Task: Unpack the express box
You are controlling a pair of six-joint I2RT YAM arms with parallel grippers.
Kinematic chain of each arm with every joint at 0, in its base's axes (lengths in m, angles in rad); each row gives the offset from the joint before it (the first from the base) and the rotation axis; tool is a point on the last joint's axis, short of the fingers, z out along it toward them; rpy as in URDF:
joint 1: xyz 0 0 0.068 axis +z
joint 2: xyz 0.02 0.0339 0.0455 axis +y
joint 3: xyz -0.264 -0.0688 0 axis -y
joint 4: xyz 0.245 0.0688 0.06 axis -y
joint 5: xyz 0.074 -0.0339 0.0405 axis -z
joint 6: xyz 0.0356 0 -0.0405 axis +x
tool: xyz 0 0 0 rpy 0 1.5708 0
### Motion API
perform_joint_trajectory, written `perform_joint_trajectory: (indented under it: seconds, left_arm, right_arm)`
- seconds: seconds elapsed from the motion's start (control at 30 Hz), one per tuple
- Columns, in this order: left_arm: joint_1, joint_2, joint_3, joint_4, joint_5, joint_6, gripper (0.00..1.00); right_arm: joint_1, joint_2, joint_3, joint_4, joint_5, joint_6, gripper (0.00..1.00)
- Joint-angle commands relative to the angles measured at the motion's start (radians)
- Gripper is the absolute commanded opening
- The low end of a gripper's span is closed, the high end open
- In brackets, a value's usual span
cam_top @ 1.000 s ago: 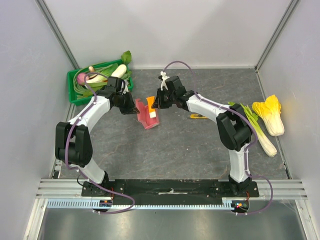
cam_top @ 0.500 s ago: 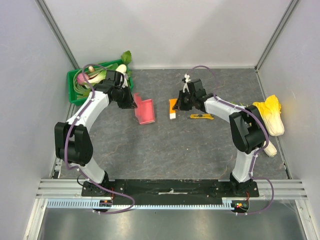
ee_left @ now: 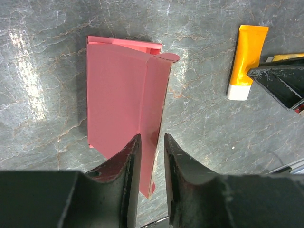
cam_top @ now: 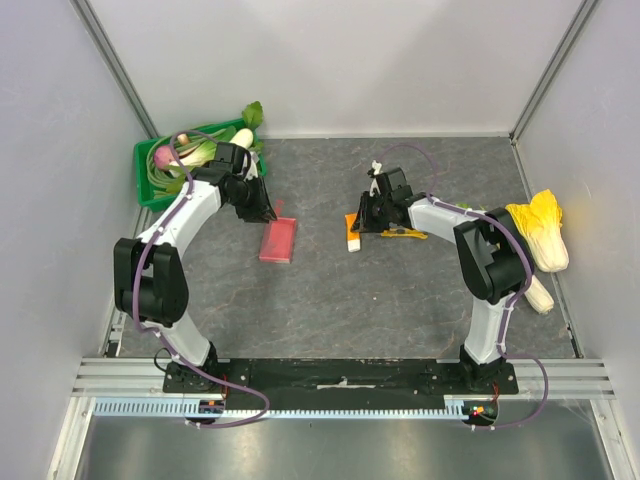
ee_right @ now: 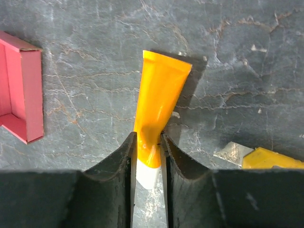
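The box lies flat on the table, just right of the crate. The left pincer, slightly parted, straddles its raised flap; rising crooked could snag and drag it. The right pincer hugs the tube farther right; gripping or not, I cannot tell.

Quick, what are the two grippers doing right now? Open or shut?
Left gripper: open, one jaw on each side of the express box flap.
Right gripper: snug around the orange tube; cannot tell if it grips.
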Motion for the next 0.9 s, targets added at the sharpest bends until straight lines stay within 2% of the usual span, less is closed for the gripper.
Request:
perform_joint_trajectory:
  seconds: [0.0,0.13,0.2,0.4,0.5,0.57,0.6,0.77,0.87]
  left_arm:
    - [0.006,-0.013,0.029,-0.007,0.013,0.036,0.33]
    - [0.004,-0.039,0.031,-0.009,0.005,0.025,0.39]
    - [0.004,-0.065,0.035,-0.013,-0.002,0.018,0.43]
    - [0.004,-0.144,0.046,-0.015,-0.007,-0.015,0.56]
    - [0.004,-0.195,0.048,-0.013,-0.006,-0.028,0.68]
    - [0.004,-0.233,0.049,-0.012,-0.003,-0.047,0.77]
    - [0.004,-0.247,0.057,-0.019,-0.001,-0.053,0.77]
    - [0.004,-0.350,0.072,-0.022,0.034,-0.051,0.81]
    - [0.004,-0.402,0.080,-0.052,0.048,-0.050,0.81]
  right_arm:
    - [-0.003,0.009,0.030,-0.057,0.036,-0.002,0.37]
    - [-0.003,-0.009,0.030,-0.094,0.066,-0.005,0.52]
    - [-0.003,-0.037,0.028,-0.100,0.083,-0.005,0.55]
    - [-0.003,-0.149,0.019,-0.137,0.129,-0.014,0.71]
    - [-0.004,-0.216,0.013,-0.169,0.163,-0.028,0.83]
    - [-0.009,-0.271,0.019,-0.201,0.181,-0.041,0.94]
    - [-0.012,-0.291,0.027,-0.249,0.193,-0.045,0.98]
    - [-0.027,-0.442,0.005,-0.361,0.249,-0.086,0.98]
    - [-0.035,-0.566,-0.012,-0.456,0.335,-0.118,0.98]
